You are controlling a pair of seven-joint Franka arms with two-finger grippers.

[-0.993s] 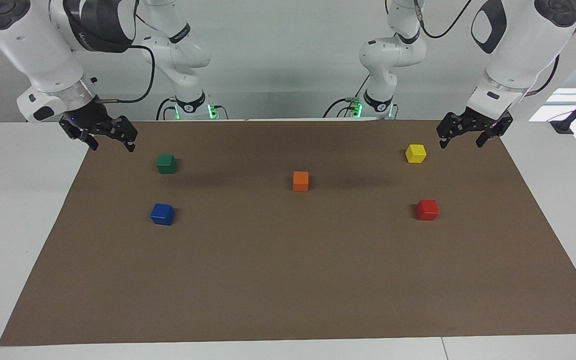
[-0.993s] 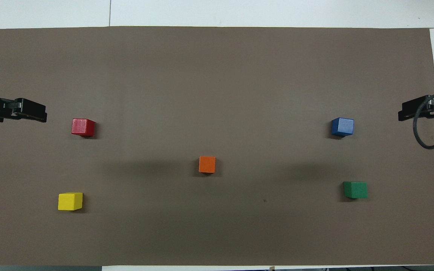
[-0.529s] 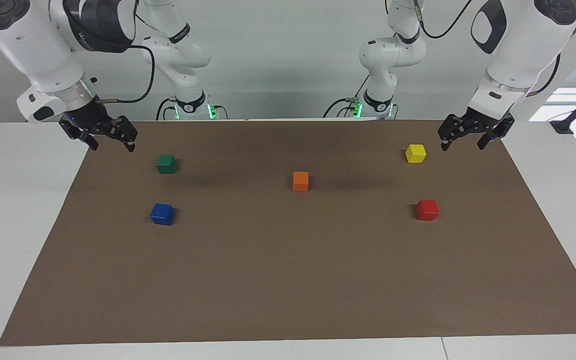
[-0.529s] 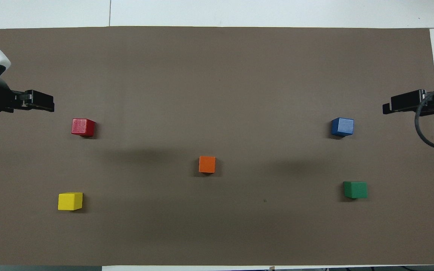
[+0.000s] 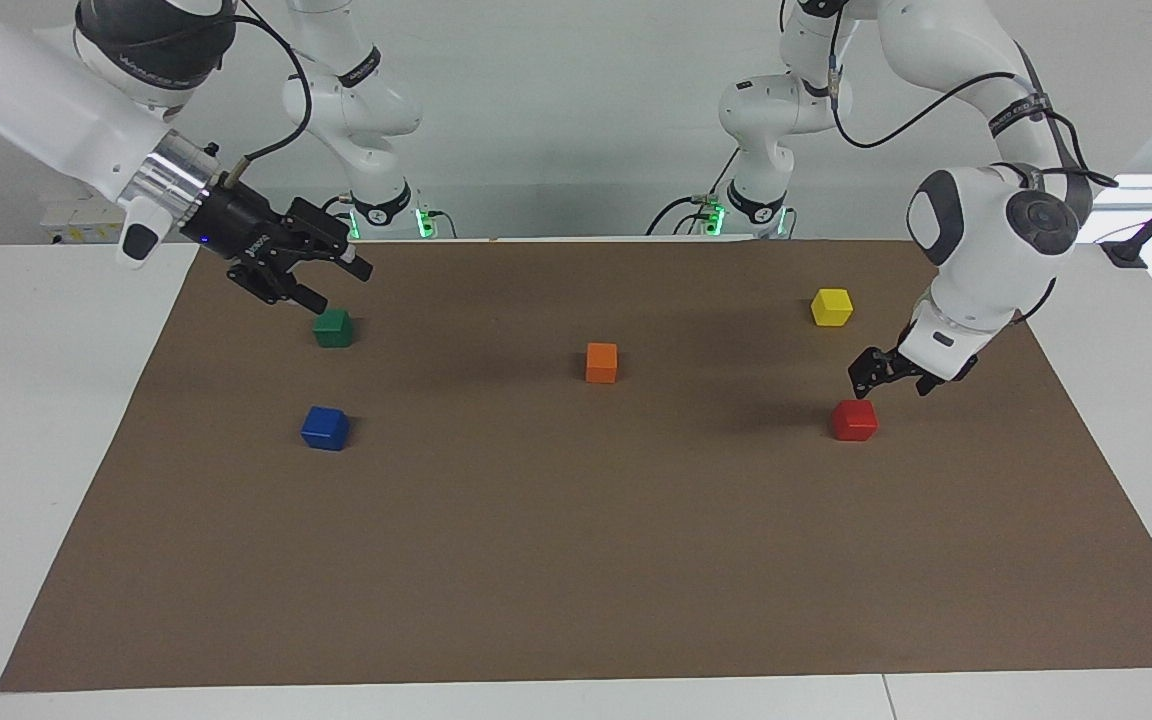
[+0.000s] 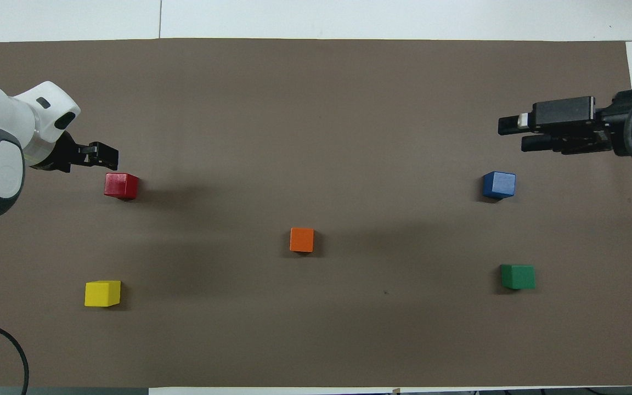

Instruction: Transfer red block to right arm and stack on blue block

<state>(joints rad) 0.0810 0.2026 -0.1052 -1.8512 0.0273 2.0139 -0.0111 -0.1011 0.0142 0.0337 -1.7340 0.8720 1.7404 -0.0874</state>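
The red block [image 5: 854, 420] [image 6: 121, 185] sits on the brown mat toward the left arm's end. My left gripper [image 5: 891, 384] [image 6: 103, 158] is open and hangs low, just above the block and a little to its side, not touching it. The blue block [image 5: 325, 428] [image 6: 498, 184] sits on the mat toward the right arm's end. My right gripper [image 5: 321, 280] [image 6: 513, 133], with the blue wrist light, is open and empty. It is tilted forward in the air over the mat near the blue block.
A green block [image 5: 333, 328] [image 6: 517, 276] lies nearer to the robots than the blue one. An orange block [image 5: 601, 362] [image 6: 302, 240] lies mid-mat. A yellow block [image 5: 831, 307] [image 6: 102, 293] lies nearer to the robots than the red one. The brown mat [image 5: 576, 560] covers the white table.
My left gripper has dropped down to the red block. My right gripper has swung in from the mat's edge over the mat toward the blue block.
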